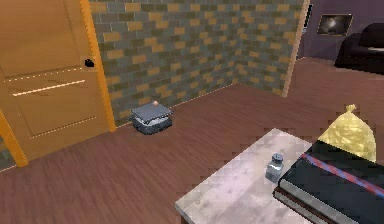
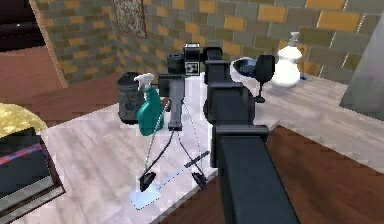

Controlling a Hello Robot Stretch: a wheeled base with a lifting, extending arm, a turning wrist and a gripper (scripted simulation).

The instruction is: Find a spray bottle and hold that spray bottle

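**Desk:** What's the surface, and what's the room like?

**Operator:** I'm looking at a pale table [image 2: 90, 150] on a dark wooden floor [image 1: 120, 170]. There's a brick wall [image 1: 200, 50] beyond it and a wooden door [image 1: 45, 70] at the forward view's left.

**Desk:** Anything around, or in the way?

**Operator:** A small grey box [image 1: 152, 118] sits on the floor by the wall. On the table I see a little jar [image 1: 275, 168] just beside a dark stack [image 1: 335, 180], with a yellow lump [image 1: 350, 130] behind that. Farther out stand a dark goblet [image 2: 263, 75] and a white piece [image 2: 290, 62], possibly a vase.

**Desk:** Containers?

**Operator:** One dark bin [image 2: 127, 95]. I can't see inside it.

**Desk:** And the spray bottle?

**Operator:** The teal spray bottle [image 2: 150, 110] is upright, just beside that bin and close by the tool [image 2: 173, 180]. I can't tell how the tool's fingers stand, or whether it holds anything.
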